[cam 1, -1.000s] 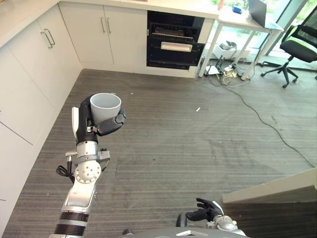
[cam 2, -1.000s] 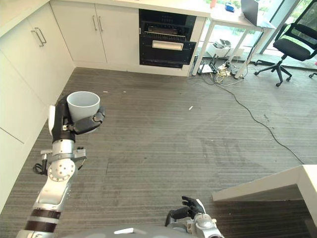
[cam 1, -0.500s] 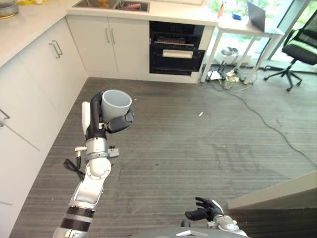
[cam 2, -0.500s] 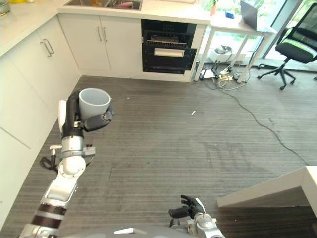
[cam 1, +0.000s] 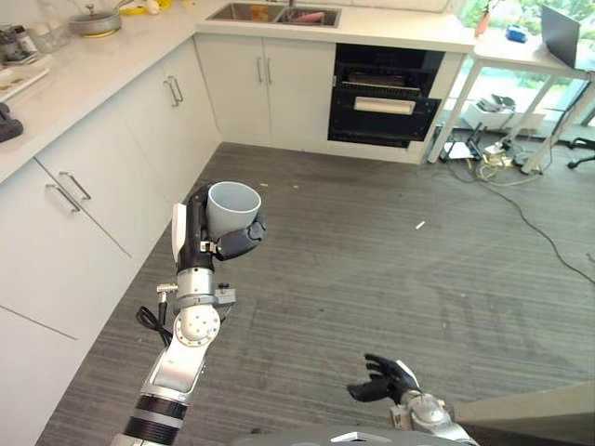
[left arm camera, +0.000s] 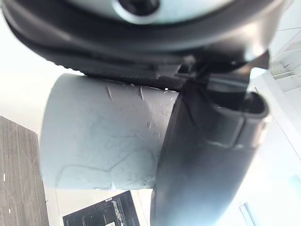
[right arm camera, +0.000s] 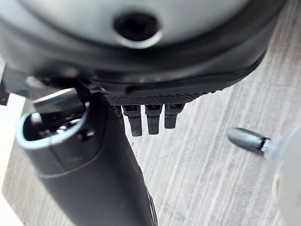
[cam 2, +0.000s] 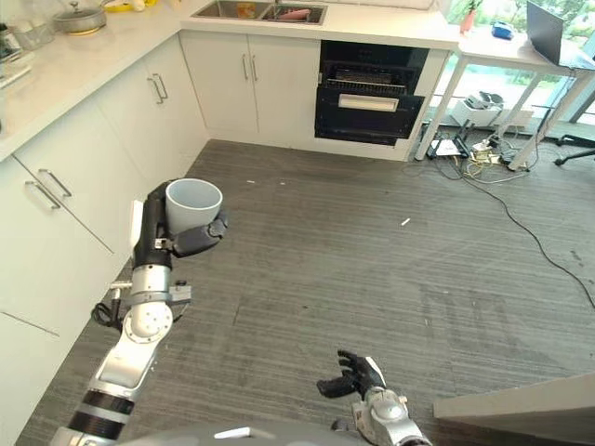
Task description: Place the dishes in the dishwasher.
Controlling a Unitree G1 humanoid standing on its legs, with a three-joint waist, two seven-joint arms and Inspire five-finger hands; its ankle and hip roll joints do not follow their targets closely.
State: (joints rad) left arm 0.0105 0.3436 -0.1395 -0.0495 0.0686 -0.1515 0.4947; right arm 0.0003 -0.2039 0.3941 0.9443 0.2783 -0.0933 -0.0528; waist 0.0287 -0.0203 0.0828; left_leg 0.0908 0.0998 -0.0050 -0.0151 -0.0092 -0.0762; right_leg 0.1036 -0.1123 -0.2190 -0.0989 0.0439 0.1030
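A grey cup [cam 1: 232, 206] stands upright with its mouth up, high above the floor, and my left hand [cam 1: 197, 243] is shut round its side. In the left wrist view the cup's wall [left arm camera: 99, 136] lies against the palm, with the thumb [left arm camera: 207, 155] curled across it. The black built-in dishwasher [cam 1: 386, 93] sits under the far counter, its front slightly ajar, well ahead and to the right of the cup. My right hand [cam 1: 386, 381] hangs low near the bottom edge, fingers spread and holding nothing.
White cabinets [cam 1: 84, 214] run along the left, with a counter carrying a pot [cam 1: 95, 19] and a sink [cam 1: 270, 13] at the back. Cables [cam 1: 483, 158] lie on the floor under a white table at the far right. A pale board edge [cam 1: 530, 409] shows at lower right.
The whole picture has shifted, so the camera has moved: more of the left cabinets and counter now show. The cup stays held in my left hand, and the right hand stays low.
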